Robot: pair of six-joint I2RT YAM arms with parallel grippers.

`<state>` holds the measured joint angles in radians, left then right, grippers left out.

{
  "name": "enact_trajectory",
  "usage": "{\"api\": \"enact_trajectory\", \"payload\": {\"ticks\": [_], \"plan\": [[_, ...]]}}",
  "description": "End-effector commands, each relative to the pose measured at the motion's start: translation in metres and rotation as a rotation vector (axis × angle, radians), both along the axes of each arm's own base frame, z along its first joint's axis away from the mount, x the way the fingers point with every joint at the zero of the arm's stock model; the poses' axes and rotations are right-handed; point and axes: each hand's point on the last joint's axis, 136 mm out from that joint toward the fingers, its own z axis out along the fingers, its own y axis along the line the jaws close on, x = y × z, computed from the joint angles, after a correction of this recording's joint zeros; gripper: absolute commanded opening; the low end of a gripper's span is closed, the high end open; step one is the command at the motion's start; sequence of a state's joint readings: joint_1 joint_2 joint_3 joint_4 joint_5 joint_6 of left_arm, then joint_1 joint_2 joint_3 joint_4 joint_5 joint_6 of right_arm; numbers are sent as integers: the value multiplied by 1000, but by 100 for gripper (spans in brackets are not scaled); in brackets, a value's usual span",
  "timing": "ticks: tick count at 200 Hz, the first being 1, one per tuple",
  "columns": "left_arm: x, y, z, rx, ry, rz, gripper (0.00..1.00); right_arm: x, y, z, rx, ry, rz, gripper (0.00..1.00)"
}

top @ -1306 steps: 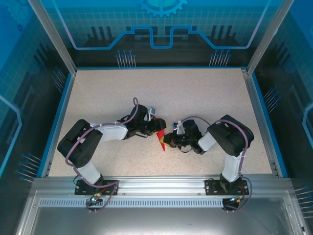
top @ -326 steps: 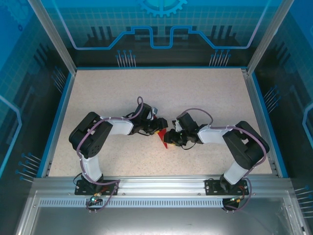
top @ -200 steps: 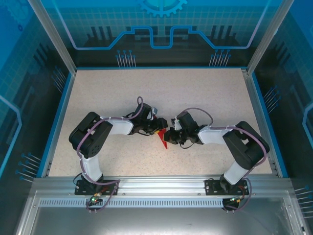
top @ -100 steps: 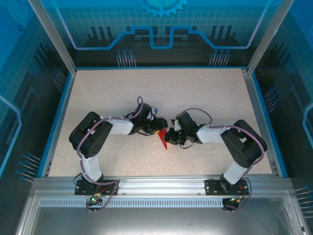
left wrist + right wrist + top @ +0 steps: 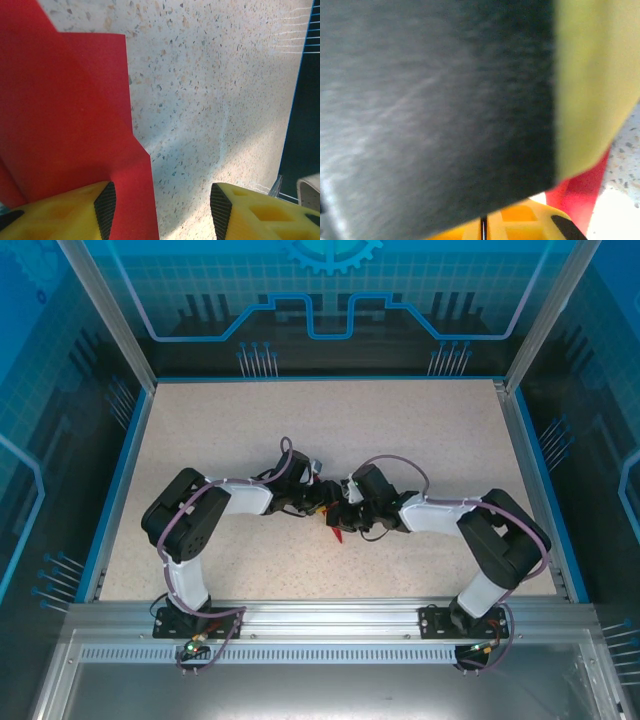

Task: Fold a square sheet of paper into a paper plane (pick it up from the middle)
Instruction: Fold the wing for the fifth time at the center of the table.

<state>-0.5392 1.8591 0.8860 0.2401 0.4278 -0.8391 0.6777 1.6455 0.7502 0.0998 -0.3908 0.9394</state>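
Firmly run the crease: the part-folded red paper [image 5: 65,115] lies flat at the middle of the table [image 5: 215,90]. The left jaws stand apart, one over the paper; the right jaws are together. Avoid dragging the sheet.

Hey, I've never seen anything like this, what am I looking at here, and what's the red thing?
These are two robot arms bolted at the near edge of a speckled table. One picture looks down from above; the other two come from a camera on each wrist. The red thing is a partly folded sheet of paper lying on the table between the arms. The left gripper is open, one yellow finger over the paper's edge. The right gripper is shut close by; whether it pinches the paper I cannot tell.
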Motion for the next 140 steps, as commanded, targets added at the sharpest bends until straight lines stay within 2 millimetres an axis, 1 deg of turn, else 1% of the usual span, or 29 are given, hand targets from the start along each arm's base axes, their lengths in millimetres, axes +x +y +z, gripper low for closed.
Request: {"api": "enact_trajectory", "payload": {"ticks": [1,25,45,74,140], "plan": [[-8,9,-25,59,77,9,56,-3,-4,-18,-45,36,-7,10],[-8,10,-26,60,76,7,56,-4,-10,-26,-55,48,-16,10],[-9,10,-27,61,79,7,56,-8,-16,-35,-73,66,-20,10],[-8,9,-27,62,78,6,56,-13,-20,-43,-81,85,-21,10],[-9,10,-29,68,83,7,56,-19,-36,-50,-125,97,-35,9]]}}
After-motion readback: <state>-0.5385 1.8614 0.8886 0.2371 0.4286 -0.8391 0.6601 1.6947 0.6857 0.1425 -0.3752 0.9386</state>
